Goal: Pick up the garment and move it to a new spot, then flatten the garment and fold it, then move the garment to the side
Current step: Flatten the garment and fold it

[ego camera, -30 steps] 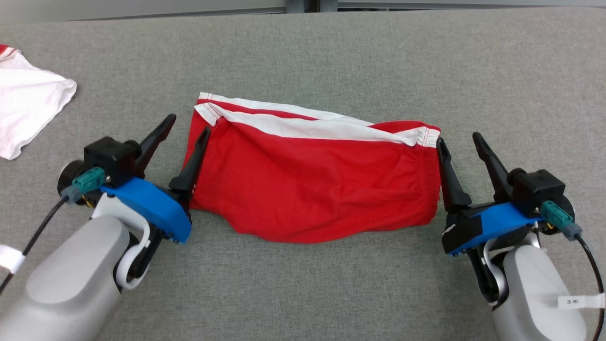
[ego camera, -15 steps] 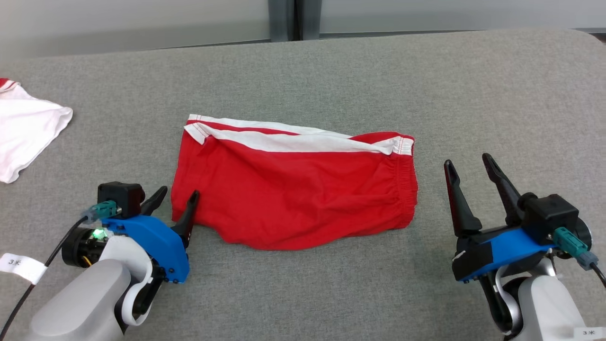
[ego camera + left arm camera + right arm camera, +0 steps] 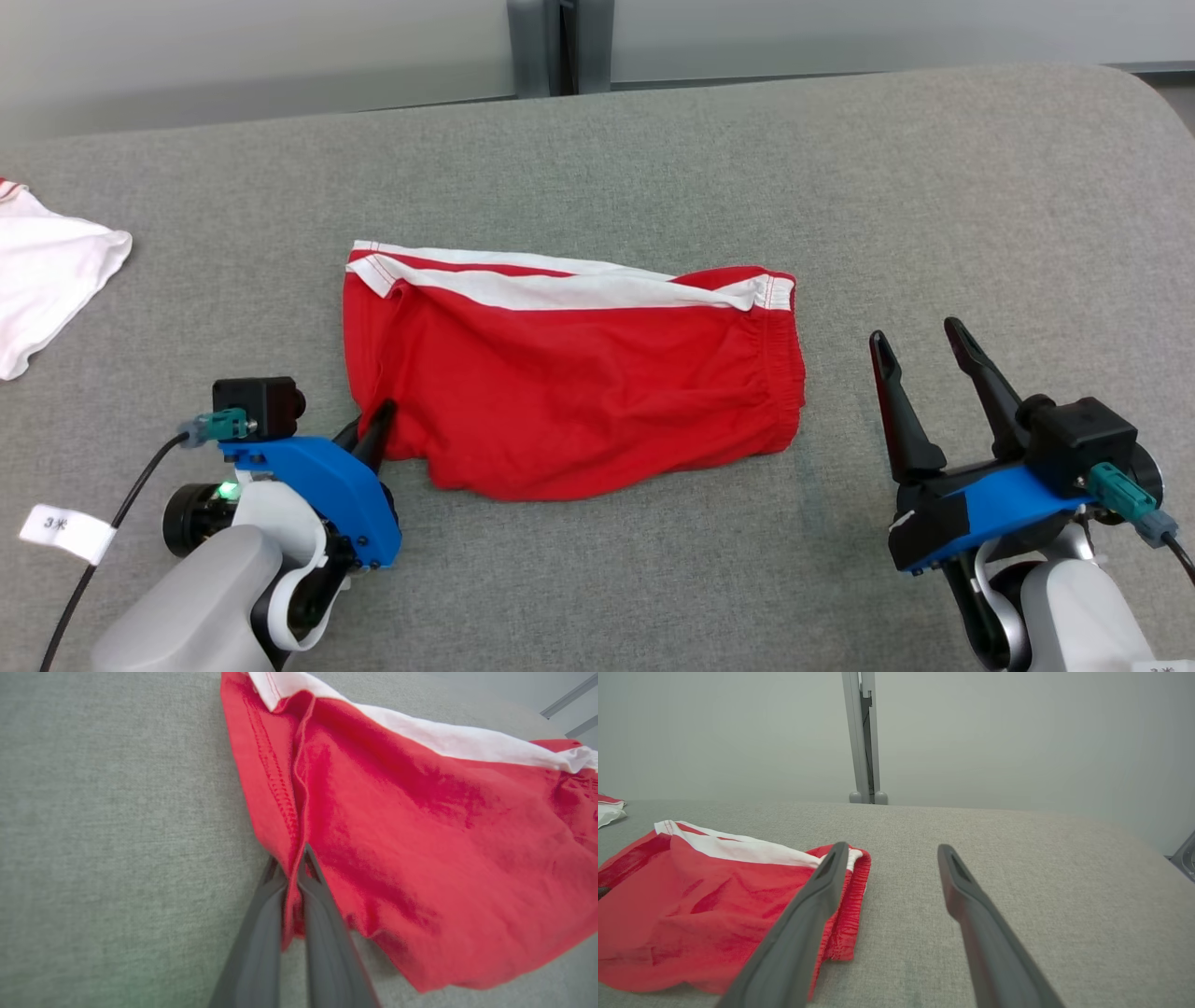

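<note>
One legible marking: a white tag [image 3: 63,532] wrapped on the black cable [image 3: 131,487], lower left of the red garment [image 3: 569,383]. It reads "3" followed by one small character, too fine to resolve. A second white label [image 3: 1162,666], lower right of the garment, is cut by the frame edge and is unreadable.

Location type: robotics test lab. Indicators: a worktop [image 3: 653,168] upholstered in plain grey fabric; bare pale wall panels [image 3: 1017,732] directly behind the worktop; 1 metal post [image 3: 864,742] at the worktop's far edge; 1 white cable tag [image 3: 65,532] near the worktop's near-left corner.
</note>
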Robot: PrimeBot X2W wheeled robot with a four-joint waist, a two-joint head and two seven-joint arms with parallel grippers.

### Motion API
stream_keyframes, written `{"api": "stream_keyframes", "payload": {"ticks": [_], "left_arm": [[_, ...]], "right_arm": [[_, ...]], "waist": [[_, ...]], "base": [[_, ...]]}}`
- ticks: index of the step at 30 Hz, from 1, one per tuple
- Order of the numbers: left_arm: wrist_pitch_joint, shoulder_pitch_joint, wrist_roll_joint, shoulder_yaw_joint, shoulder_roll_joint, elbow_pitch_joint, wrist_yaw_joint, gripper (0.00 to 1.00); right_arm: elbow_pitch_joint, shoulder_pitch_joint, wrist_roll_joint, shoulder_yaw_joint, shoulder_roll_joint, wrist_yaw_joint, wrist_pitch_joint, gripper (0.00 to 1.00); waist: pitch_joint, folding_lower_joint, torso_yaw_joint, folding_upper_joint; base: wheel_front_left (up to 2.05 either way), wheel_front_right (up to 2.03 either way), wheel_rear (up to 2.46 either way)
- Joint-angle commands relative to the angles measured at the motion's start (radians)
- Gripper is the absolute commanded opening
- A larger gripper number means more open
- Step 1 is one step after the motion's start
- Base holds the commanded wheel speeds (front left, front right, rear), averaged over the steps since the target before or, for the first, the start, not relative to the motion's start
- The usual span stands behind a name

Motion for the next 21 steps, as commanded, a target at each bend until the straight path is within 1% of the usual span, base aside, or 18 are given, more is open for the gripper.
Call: {"api": "stream_keyframes", "payload": {"ticks": [1,6,12,16,18,19,20,21], "left_arm": [[-0.016,0.018,-0.016,0.014,-0.007,0.001,-0.003,0.00],[-0.060,0.076,-0.059,0.044,-0.014,-0.041,-0.003,0.00],[-0.114,0.185,-0.098,0.068,0.003,-0.135,0.026,0.00],[-0.132,0.229,-0.112,0.076,0.006,-0.161,0.044,0.00],[-0.142,0.239,-0.125,0.086,-0.005,-0.164,0.052,0.00],[-0.146,0.244,-0.132,0.091,-0.012,-0.163,0.052,0.14],[-0.150,0.246,-0.135,0.094,-0.017,-0.161,0.053,0.49],[-0.155,0.246,-0.134,0.095,-0.020,-0.157,0.054,1.00]], "right_arm": [[-0.002,0.013,0.001,0.000,-0.001,0.000,-0.004,1.00],[0.004,0.032,-0.007,-0.012,-0.001,0.000,-0.001,1.00],[0.004,0.061,-0.019,-0.048,-0.001,0.000,0.006,1.00],[0.004,0.079,-0.025,-0.062,-0.001,0.000,0.016,1.00],[0.007,0.084,-0.026,-0.056,-0.001,0.000,0.019,1.00],[0.009,0.086,-0.024,-0.052,-0.001,0.000,0.023,1.00],[0.011,0.087,-0.022,-0.048,-0.001,0.000,0.026,1.00],[0.013,0.087,-0.021,-0.045,-0.001,0.000,0.027,1.00]], "waist": [[-0.008,0.0001,0.002,0.0000],[-0.035,0.0001,0.015,0.0000],[-0.069,0.0001,0.042,0.0000],[-0.084,0.0001,0.056,0.0000],[-0.087,0.0001,0.059,0.0000],[-0.088,0.0001,0.059,0.0000],[-0.089,0.0001,0.060,0.0000],[-0.090,0.0001,0.059,0.0000]], "base": [[0.00,0.00,0.00],[0.00,0.00,0.00],[0.00,0.00,0.00],[0.00,0.00,0.00],[0.00,0.00,0.00],[0.00,0.00,0.00],[0.00,0.00,0.00],[0.00,0.00,0.00]]}}
